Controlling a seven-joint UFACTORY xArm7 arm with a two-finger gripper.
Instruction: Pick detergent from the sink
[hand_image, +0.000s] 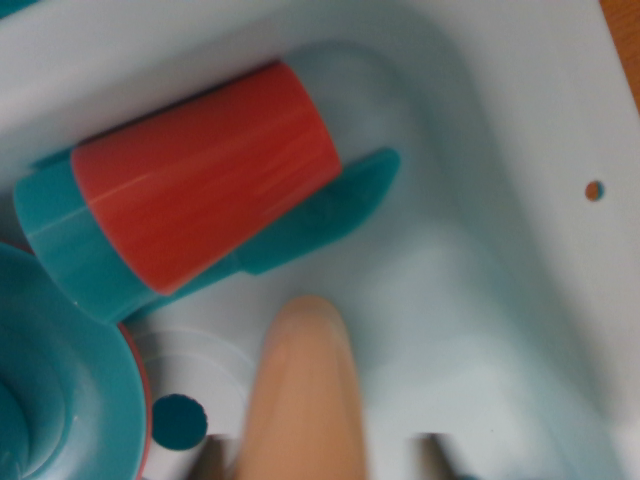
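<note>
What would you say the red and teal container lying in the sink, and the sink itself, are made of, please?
The red and teal container looks like moulded plastic: a smooth, glossy red body with soft light streaks along it, and a flat opaque teal band at one end. The sink also seems plastic, pale blue-white and matte to satin, with rounded moulded corners. Blur leaves finer texture unclear.

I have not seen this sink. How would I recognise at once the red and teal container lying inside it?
Look into the pale sink basin. In its upper part on the wrist view's left a container lies on its side, tilted, with a red body and a teal band at its lower left end. It is the only red cylinder; the teal dish in the bottom left corner and the blurred peach-coloured object at bottom centre differ plainly.
</note>
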